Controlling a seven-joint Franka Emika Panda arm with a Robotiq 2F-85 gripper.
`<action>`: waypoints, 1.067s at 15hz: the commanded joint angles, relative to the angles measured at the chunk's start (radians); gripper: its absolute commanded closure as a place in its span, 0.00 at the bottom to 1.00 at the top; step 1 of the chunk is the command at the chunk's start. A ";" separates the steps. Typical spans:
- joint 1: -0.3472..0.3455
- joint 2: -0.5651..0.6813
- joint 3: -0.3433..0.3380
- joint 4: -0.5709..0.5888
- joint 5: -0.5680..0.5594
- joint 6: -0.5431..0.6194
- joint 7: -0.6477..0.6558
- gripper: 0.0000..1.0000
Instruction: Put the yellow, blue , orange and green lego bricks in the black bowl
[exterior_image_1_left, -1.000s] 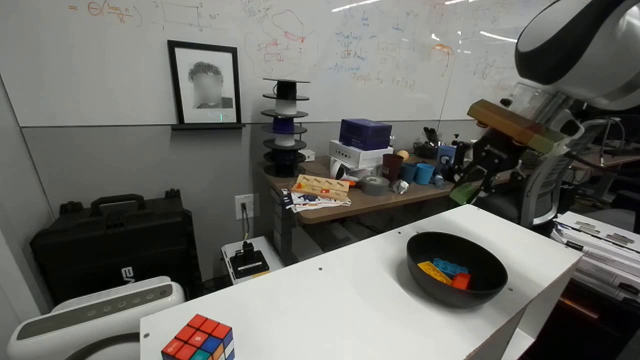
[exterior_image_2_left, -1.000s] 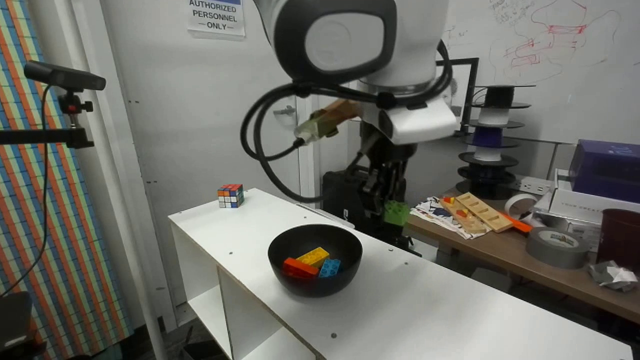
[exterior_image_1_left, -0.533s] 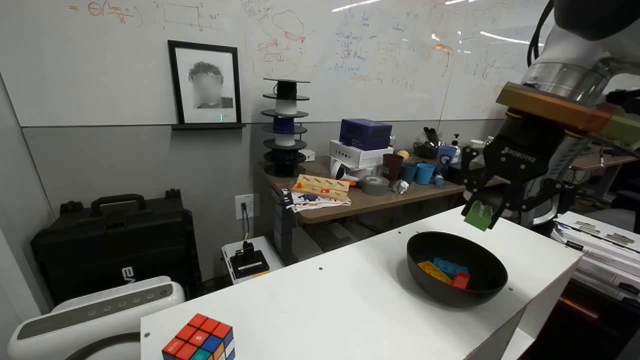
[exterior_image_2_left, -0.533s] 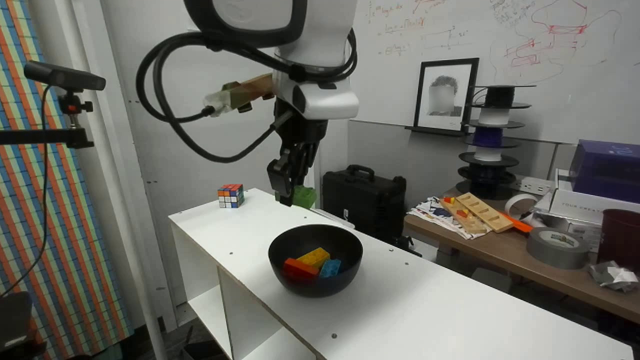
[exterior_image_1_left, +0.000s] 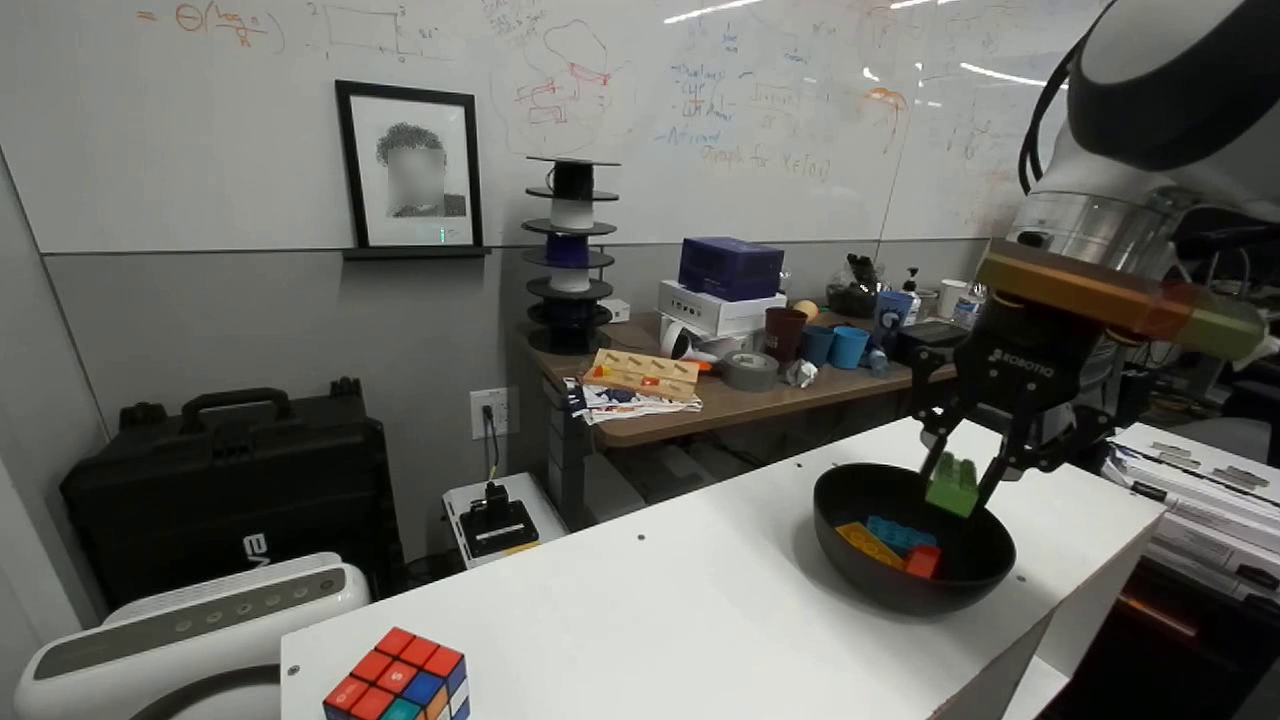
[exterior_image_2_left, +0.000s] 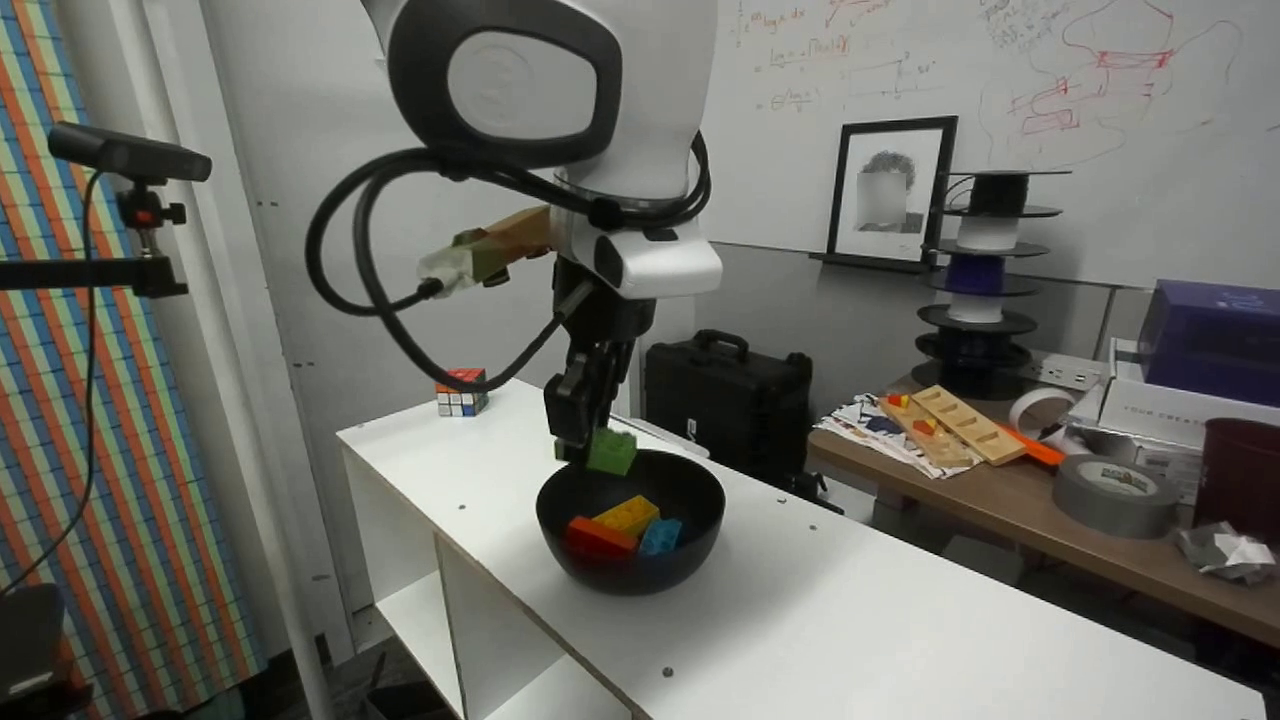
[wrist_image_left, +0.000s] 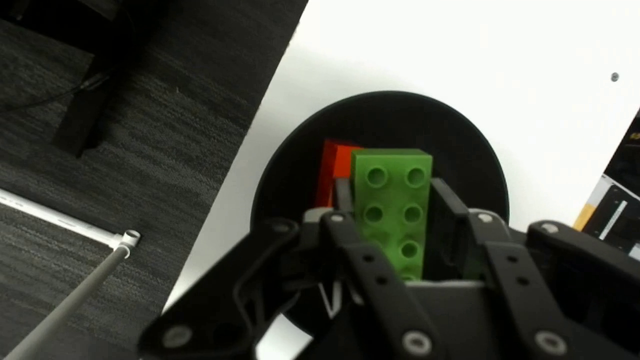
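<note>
The jaws are letting go of the green Lego brick (wrist_image_left: 392, 195) over the black bowl (exterior_image_2_left: 640, 577), where the yellow brick (exterior_image_2_left: 628, 515), blue brick (exterior_image_2_left: 660, 537) and orange brick (exterior_image_2_left: 600, 534) lie. Let go too high, it might bounce off them and out; lowered off-centre, the jaws could knock the bowl.

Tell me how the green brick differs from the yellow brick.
Place: the green brick is up over the black bowl, while the yellow brick lies inside it.
Hold: the jaws are letting go of the green brick; nothing grips the yellow brick.
Neighbours: the green brick is apart from the other bricks, whereas the yellow brick lies beside the orange-red brick and blue brick.
Shared: both have studs.
</note>
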 joint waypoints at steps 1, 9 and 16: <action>0.055 -0.002 -0.027 0.002 -0.086 0.087 -0.010 0.25; 0.126 -0.298 -0.017 -0.167 -0.341 -0.072 -0.092 0.00; 0.127 -0.645 0.097 -0.318 -0.422 -0.332 -0.278 0.00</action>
